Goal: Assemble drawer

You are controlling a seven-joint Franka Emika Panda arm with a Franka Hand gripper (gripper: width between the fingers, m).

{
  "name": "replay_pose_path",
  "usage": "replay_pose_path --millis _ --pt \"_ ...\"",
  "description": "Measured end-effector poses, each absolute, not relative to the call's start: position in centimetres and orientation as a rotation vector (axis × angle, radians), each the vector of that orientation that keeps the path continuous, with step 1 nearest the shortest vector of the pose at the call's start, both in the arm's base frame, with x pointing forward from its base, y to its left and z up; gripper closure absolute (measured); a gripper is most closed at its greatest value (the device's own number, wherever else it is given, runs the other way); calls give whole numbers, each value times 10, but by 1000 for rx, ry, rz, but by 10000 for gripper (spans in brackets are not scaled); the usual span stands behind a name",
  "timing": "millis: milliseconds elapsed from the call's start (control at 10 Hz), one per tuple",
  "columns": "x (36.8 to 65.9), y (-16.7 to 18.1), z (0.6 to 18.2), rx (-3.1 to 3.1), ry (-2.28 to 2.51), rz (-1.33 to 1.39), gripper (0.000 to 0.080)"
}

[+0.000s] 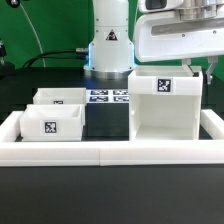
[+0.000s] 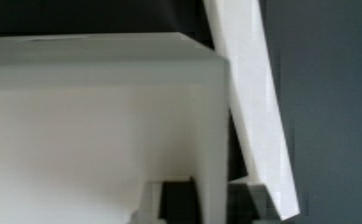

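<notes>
At the exterior view's right, the gripper [image 1: 211, 72] sits over a side wall of the shell [image 1: 165, 105], seemingly to shift it; the wall is clamped.

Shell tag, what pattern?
Black-and-white square pattern on the tag, front of the white shell. Exterior view shows it best.

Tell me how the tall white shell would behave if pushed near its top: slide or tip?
The shell stands taller than the front tray, so a high push might tip it; a low push would likely slide it on the smooth black table. Its thin plain walls suggest a light, fairly stiff plastic part.
</notes>
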State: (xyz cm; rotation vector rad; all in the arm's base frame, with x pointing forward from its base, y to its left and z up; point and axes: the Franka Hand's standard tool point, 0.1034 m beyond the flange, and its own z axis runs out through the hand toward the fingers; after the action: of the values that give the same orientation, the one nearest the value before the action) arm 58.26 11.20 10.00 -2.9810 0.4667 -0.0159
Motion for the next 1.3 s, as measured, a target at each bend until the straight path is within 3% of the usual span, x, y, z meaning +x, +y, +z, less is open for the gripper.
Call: replay_pose_path --millis 1300 --pt "597 107 101 -2466 1671 105 759"
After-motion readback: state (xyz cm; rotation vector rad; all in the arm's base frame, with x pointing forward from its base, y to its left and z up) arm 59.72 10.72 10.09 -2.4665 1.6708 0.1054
